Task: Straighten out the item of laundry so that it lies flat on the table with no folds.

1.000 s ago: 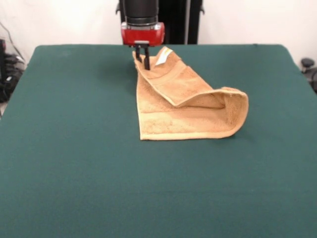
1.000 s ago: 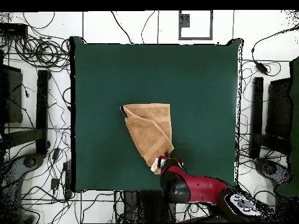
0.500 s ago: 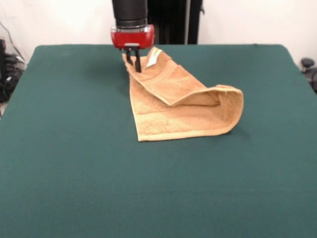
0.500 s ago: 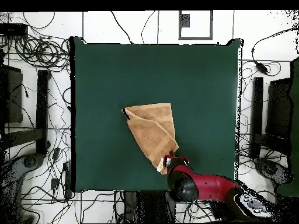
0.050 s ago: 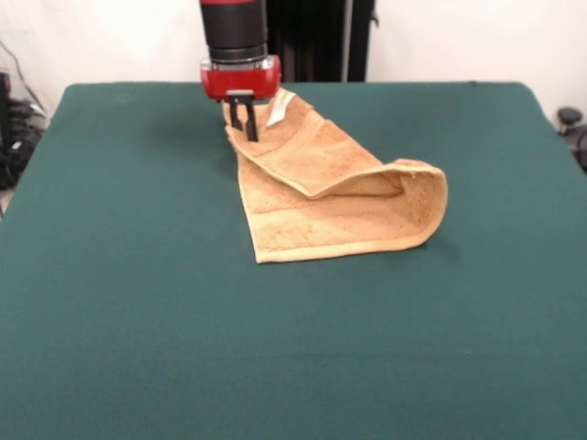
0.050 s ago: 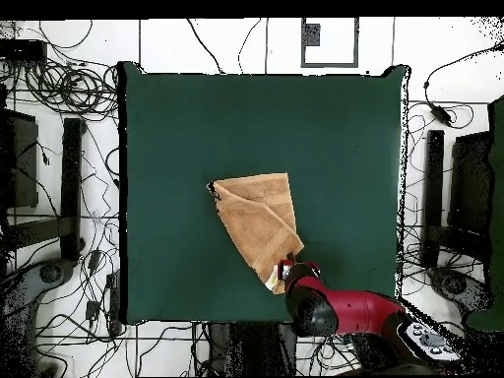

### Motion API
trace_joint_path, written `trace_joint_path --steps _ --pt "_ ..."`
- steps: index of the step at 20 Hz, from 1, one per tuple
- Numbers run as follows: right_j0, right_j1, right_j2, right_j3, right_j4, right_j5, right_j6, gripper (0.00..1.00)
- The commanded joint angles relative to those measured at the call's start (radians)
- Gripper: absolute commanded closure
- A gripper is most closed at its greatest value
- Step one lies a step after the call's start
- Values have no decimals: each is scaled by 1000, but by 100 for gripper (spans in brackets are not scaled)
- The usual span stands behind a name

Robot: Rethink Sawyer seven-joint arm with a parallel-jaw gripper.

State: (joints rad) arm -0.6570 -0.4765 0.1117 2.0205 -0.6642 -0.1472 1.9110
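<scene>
The orange-tan towel lies folded over itself on the green table, with a raised loop at its right end and a white tag by its far corner. My gripper is shut on that far corner, holding it down near the table. From above, the towel tapers toward the gripper near the table's bottom edge.
Cables and black stands surround the table on the floor in the overhead view. Wide green surface lies on every side of the towel.
The gripper has carried the towel corner leftward in the front view, and the whole towel has slid a little with it.
</scene>
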Motion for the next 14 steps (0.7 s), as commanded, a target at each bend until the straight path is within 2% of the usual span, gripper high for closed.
trace_joint_path --steps 1,14 --pt "-5 76 135 -163 -40 133 -15 100" --pt "11 58 127 -161 -37 138 3 100"
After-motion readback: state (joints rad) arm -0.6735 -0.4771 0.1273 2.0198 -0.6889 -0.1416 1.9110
